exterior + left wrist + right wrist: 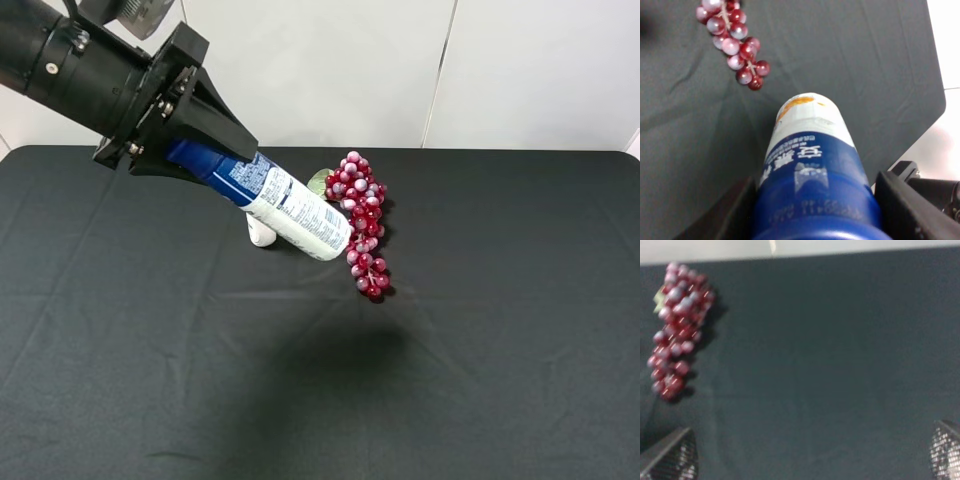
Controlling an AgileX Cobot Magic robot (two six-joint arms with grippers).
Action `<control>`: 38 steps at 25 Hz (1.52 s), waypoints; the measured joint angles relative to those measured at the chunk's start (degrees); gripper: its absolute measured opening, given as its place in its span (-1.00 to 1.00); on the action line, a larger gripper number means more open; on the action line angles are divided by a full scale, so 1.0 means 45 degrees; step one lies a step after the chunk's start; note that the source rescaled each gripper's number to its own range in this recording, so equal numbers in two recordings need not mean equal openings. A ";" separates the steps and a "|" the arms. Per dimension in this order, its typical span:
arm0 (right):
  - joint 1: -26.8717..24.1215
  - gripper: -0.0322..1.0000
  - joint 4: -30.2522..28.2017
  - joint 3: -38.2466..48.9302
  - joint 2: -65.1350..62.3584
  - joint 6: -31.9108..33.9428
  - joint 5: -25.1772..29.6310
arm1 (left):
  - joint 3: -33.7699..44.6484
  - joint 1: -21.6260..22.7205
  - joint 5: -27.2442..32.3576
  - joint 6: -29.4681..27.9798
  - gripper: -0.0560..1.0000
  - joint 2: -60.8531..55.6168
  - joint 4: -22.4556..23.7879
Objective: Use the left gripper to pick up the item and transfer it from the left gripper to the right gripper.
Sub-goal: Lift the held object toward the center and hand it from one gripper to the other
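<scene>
item (283, 205): blue-and-white spray can, up off the table, upper left of centre in the high view. Tilted, with the blue cap end up-left and the white bottom pointing down-right.
left gripper (222, 160): clamped tight on the blue upper part of the item, with a black jaw on each side. Same grip in its wrist view (817, 220), can (810, 160) filling the space between the jaws.
right gripper (807, 455): jaws spread wide with nothing between them, just dark cloth underneath. Only shows up in the two wrist views.
grapes (362, 222): red bunch lying on the cloth right of the can's bottom end, just above frame centre. Also caught by both wrist cams (735, 42) (677, 325).
white bottle (262, 234): small, mostly hidden behind the can. Only a rounded white bit peeks out below it.
table (480, 350): black cloth, a bit wrinkled, with a soft shadow around lower centre.
</scene>
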 joint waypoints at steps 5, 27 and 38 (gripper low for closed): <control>0.0469 1.00 0.1557 -0.0374 0.2086 -0.1497 -0.0645 | 0.0000 0.0000 -0.0024 0.0037 -0.87 0.0000 -0.0067; 0.7291 1.00 0.1846 -0.3330 0.9237 -0.5910 -0.4718 | 0.0000 0.0000 0.0242 0.0044 -0.87 0.0000 -0.0556; 0.9698 1.00 0.1838 -0.4348 1.2347 -0.6635 -0.6193 | 0.0008 0.0000 0.0279 0.0104 -0.87 0.0000 -0.0616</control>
